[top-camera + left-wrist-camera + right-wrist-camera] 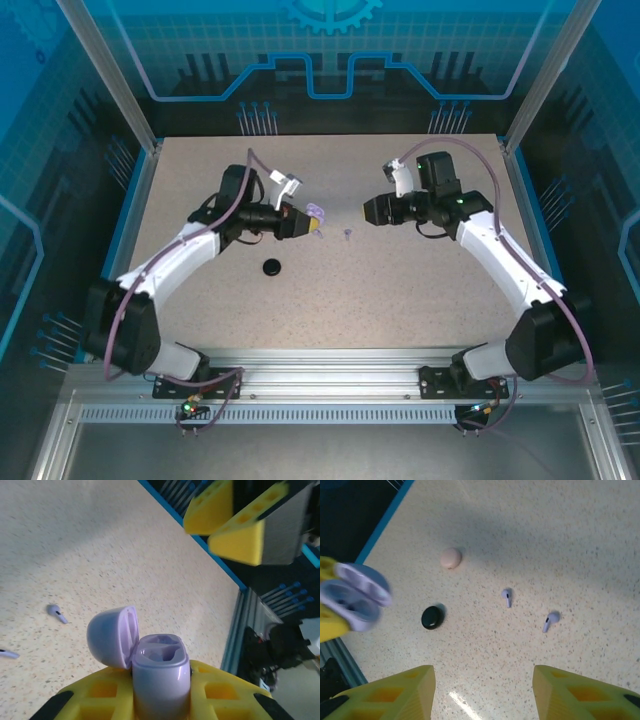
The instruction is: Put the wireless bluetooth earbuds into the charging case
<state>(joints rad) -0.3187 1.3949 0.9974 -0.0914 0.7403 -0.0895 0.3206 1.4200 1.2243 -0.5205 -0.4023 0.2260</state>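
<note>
The left claw (pixel 161 695) is clamped on the open lavender charging case (pixel 161 672), held clear of the table with its domed lid (pixel 112 636) swung back to one side and two moulded wells showing inside. Facing it across a small gap, the right claw (pixel 484 680) hangs with its yellow, honeycombed fingers (pixel 395 692) apart and nothing between them. Down on the speckled beige table (pixel 420 290) ahead of that claw lie two lavender earbuds, the nearer earbud (pixel 550 620) and the farther earbud (pixel 507 597), apart from each other, stems flat on the surface. A glossy round black case (pixel 431 617) and a pale pink case (pixel 451 558) sit beyond them. There is open tabletop all around the earbuds, with the blue table edge (pixel 385 522) well off.
</note>
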